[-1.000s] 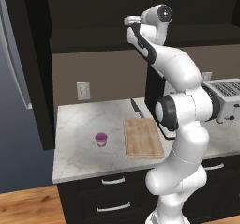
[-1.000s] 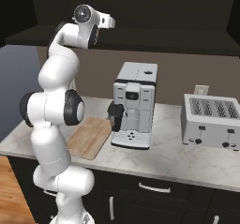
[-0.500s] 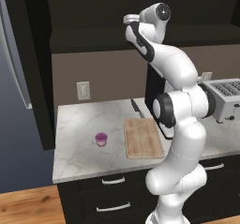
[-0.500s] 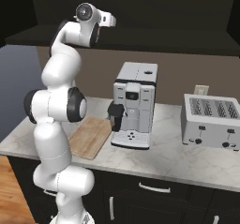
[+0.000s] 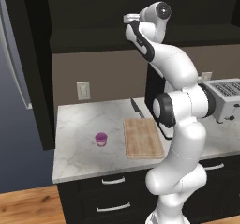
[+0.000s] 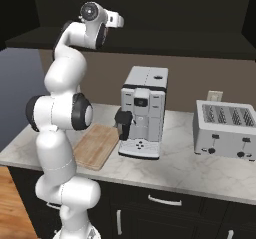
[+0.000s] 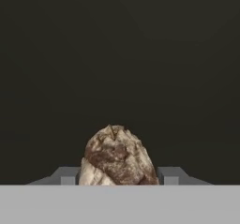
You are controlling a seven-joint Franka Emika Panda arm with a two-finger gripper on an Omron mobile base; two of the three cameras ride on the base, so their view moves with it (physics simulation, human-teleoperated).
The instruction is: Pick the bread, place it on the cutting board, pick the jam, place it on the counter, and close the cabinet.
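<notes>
While the arm reached high into the dark cabinet (image 5: 93, 12), the bread (image 7: 117, 157) sat between the fingertips (image 7: 169, 175), the gripper (image 7: 117, 177) closed on it; no writing was legible.

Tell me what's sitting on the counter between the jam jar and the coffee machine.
The cutting board lies there, bare, with the jam jar on its one side and the coffee machine on the other; the left base view shows it best.

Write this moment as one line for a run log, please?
arm: raised into cabinet | gripper: shut on bread | cutting board: bare | jam: on counter
</notes>
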